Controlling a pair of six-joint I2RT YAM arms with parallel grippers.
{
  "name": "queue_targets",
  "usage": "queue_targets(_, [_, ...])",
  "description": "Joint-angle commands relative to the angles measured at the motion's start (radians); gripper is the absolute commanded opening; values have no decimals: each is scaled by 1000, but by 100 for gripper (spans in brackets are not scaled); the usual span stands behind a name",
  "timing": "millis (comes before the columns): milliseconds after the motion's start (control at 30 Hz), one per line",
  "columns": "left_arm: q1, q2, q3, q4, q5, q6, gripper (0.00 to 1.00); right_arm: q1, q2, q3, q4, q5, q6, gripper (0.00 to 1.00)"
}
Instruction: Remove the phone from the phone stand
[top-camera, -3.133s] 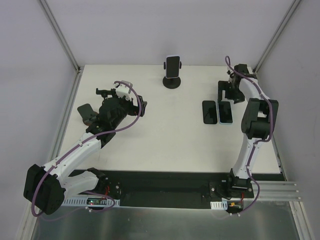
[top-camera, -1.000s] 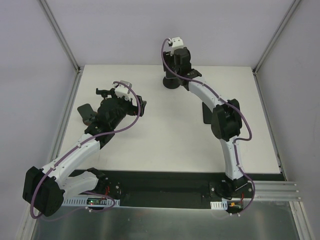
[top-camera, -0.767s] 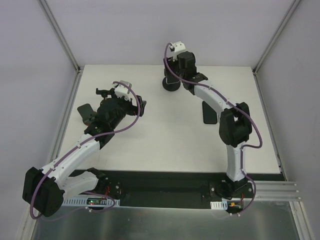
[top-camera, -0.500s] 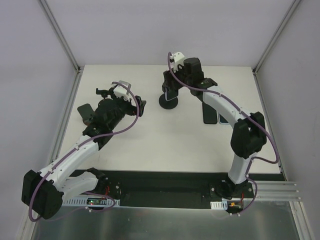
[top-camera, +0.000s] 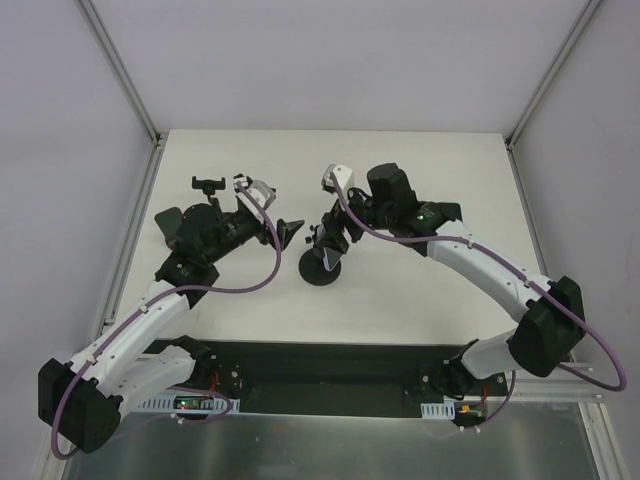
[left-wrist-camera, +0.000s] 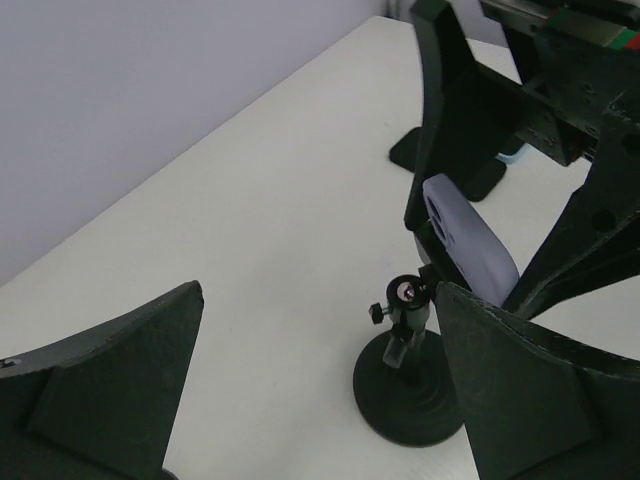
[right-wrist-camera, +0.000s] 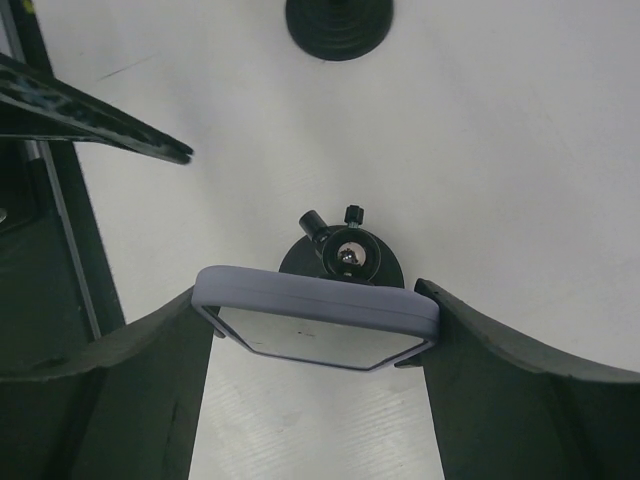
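Reaching in from 3 o'clock in the top view, the right arm (top-camera: 470, 255) sets the right jaws over the phone stand (top-camera: 321, 270), whose round black base sits close to the middle of the counter (top-camera: 400, 320). The phone cannot be made out there. The left jaws, spread, face the stand from 9 o'clock, just beside it.

From the left wrist, the phone (left-wrist-camera: 468, 245) shows a pale lavender-grey back with a camera cut-out at its upper end. It is tilted, right above the stand's ball joint. The left fingers (left-wrist-camera: 110, 390) gape wide with nothing between them.

From the right wrist, the phone lies across the middle: rounded lavender case, pale glossy screen. The right fingers (right-wrist-camera: 520, 400) press its two long sides. The stand's base shows just past it at 12 o'clock. Whether the cradle grips it cannot be told.
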Motion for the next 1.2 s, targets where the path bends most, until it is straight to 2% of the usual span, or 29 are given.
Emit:
queue_targets(0, [12, -18, -1, -7, 264, 171, 99, 41, -92, -21, -38, -112, -40, 30])
queue_targets(133, [12, 0, 2, -75, 402, 245, 99, 51, -124, -56, -43, -125, -49, 35])
queue_targets(267, [10, 40, 4, -104, 548, 290, 99, 61, -149, -76, -49, -134, -56, 47])
queue_targets(400, [10, 94, 8, -107, 619, 296, 97, 61, -158, -93, -47, -129, -59, 55])
queue_targets(533, [6, 152, 22, -107, 636, 276, 96, 62, -159, -90, -54, -137, -57, 74])
queue_targets(733, [-17, 229, 39, -107, 610, 259, 96, 62, -184, -70, -66, -102, -46, 96])
queue_targets(833, [-23, 255, 46, -107, 588, 250, 96, 62, -210, -67, -67, -58, -23, 100])
queue_targets(1167, [-53, 301, 62, -107, 512, 207, 96, 65, -372, -136, -61, 140, 38, 96])
